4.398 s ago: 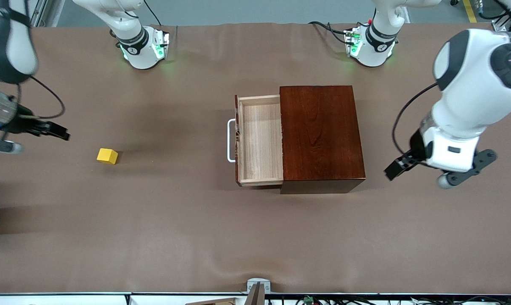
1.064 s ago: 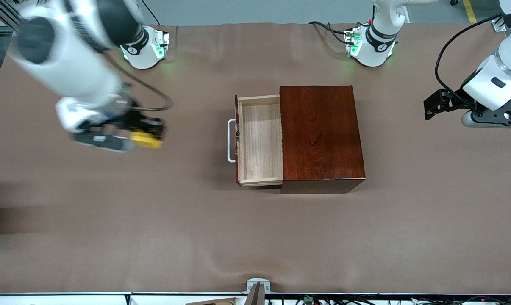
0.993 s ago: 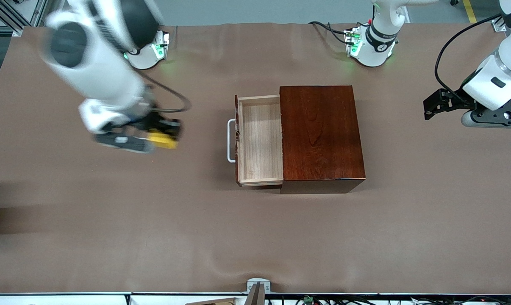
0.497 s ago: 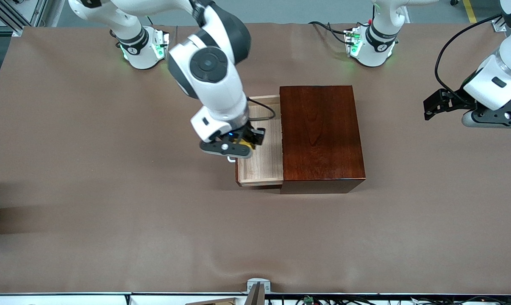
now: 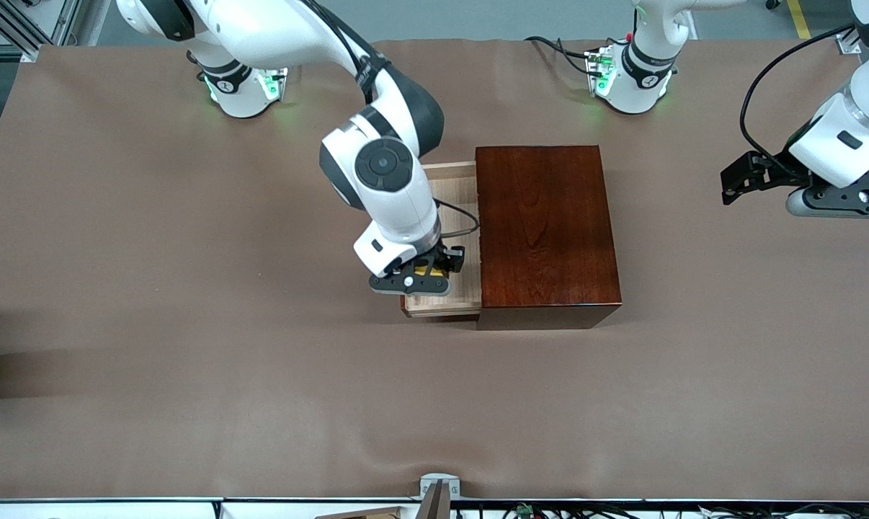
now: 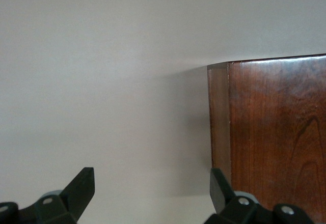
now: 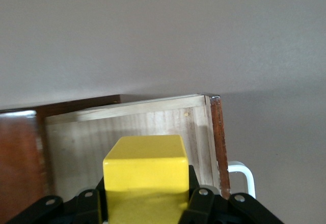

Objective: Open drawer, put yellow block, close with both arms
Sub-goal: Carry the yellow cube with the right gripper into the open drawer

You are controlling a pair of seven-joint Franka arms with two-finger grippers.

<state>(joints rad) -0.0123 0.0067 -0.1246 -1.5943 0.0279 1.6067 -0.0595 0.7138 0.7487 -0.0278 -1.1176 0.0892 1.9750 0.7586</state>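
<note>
The drawer [image 5: 455,297] stands pulled out of the dark reddish-brown box [image 5: 546,231], toward the right arm's end of the table. Its pale wood tray [image 7: 153,124] and white handle [image 7: 243,175] show in the right wrist view. My right gripper [image 5: 434,272] hangs over the open tray, shut on the yellow block [image 5: 429,272] [image 7: 146,183]. The block fills the space between the black fingers [image 7: 201,208]. My left gripper [image 5: 737,179] waits open over bare table at the left arm's end, with the box's corner [image 6: 265,127] in its wrist view.
The brown cloth [image 5: 189,360] covers the table. The two arm bases [image 5: 243,86] [image 5: 629,83] stand along the farthest edge from the front camera. A small metal bracket [image 5: 438,490] sits at the nearest edge.
My right arm has carried the yellow block from the right arm's end of the table to above the open drawer, then along the tray toward the front camera. The left arm has risen a little and drawn back.
</note>
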